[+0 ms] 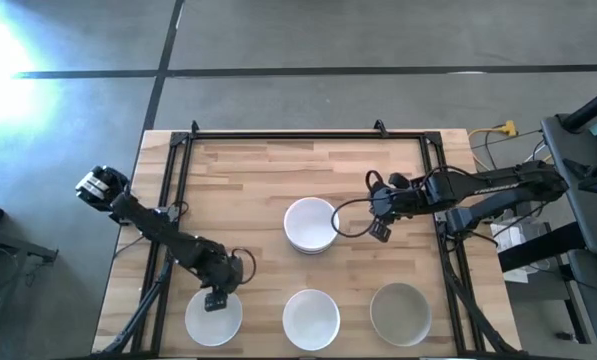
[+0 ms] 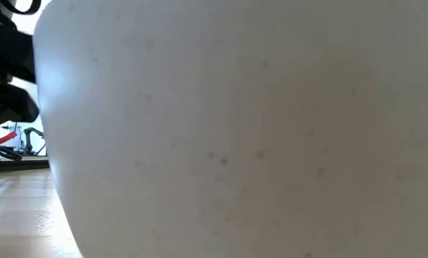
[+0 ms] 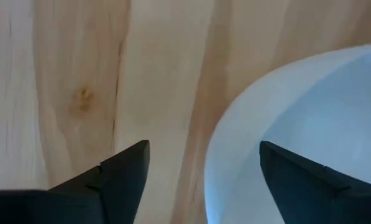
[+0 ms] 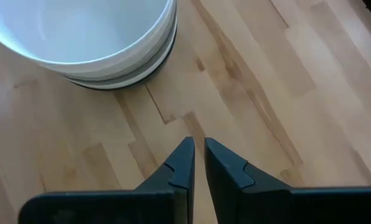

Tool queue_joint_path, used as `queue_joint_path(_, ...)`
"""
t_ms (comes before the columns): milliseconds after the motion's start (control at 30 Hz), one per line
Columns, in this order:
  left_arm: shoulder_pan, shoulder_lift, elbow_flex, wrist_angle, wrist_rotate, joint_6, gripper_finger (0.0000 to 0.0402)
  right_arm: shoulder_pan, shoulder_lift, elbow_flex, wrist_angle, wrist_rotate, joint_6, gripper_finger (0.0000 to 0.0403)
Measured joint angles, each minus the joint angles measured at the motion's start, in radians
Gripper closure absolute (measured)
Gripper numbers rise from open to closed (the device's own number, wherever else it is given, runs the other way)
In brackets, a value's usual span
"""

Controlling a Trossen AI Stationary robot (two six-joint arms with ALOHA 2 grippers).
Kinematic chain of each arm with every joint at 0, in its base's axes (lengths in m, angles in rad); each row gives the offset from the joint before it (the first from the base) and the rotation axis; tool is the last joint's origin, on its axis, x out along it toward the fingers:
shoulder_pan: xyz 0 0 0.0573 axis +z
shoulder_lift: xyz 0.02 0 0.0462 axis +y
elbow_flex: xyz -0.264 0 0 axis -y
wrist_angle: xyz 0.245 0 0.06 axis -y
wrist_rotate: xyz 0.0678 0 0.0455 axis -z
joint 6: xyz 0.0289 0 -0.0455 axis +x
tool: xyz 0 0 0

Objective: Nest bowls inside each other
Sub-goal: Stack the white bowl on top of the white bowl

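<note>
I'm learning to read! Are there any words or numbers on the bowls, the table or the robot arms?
None: no words, numbers or signs can be read in any view.
The white bowls are plain.
The wooden table shows only grain.
The arms and the left end effector and right end effector carry no readable label.

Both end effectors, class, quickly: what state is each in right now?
Left end effector: open, fingers either side of the rim of the near-left white bowl, not gripping.
Right end effector: shut, empty, beside the stack of bowls.
</note>
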Motion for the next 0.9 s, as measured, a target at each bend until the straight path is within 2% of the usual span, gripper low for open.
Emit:
queue_joint_path(167,0.000,0.017,0.000,0.001,0.001,-0.051,0.0174,0.000,-0.051,-0.027,0.033,0.000,0.000,0.0371)
queue_joint_path(633,0.001,-0.039,0.007,0.009,0.002,-0.092,0.0390,0.000,-0.127,-0.044,0.048,0.000,0.000,0.0371)
queue_joint_path(900,0.016,-0.044,0.084,0.003,0.007,-0.096,0.0400,0.000,-0.130,-0.046,0.047,-0.001,-0.010,0.0371)
